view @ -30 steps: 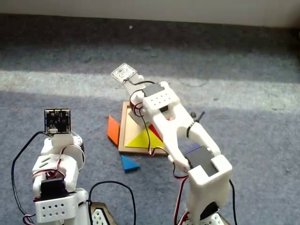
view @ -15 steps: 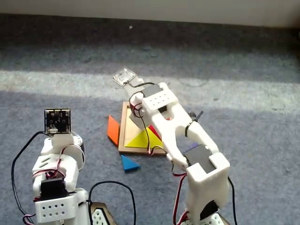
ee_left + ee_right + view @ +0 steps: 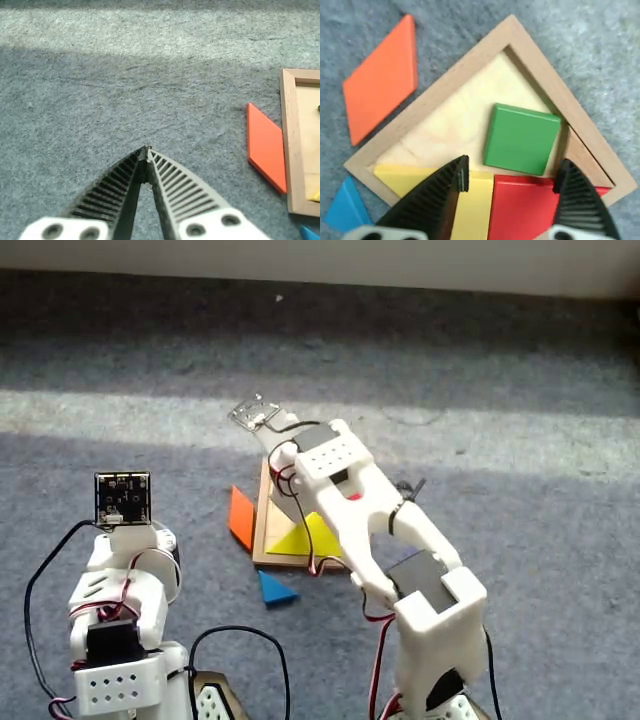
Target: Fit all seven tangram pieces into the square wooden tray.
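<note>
Wooden tray [image 3: 551,95] (green square [image 3: 522,139] inside)

The tray [image 3: 262,536] (yellow triangle [image 3: 300,538] inside) is being overhung by the right arm [image 3: 380,520]; an orange piece [image 3: 241,517] and a blue piece [image 3: 274,588] are lying just outside.

Bright sun band across carpet [image 3: 500,430], fg shaded, soft shadows

In the high view, the wooden tray [image 3: 260,540] lies on the carpet [image 3: 520,440] at mid-frame. The parallelogram [image 3: 241,518] lies just left of it, and the small triangle [image 3: 275,588] lies below the tray's lower left corner. Inside the tray, a large triangle [image 3: 300,537] lies along the lower edge, next to a second triangle [image 3: 535,205], with the square piece [image 3: 521,138] beside both. My right claw [image 3: 514,170] hangs over the tray. My left claw [image 3: 146,151] is over carpet, with the parallelogram between it and the tray.
</note>
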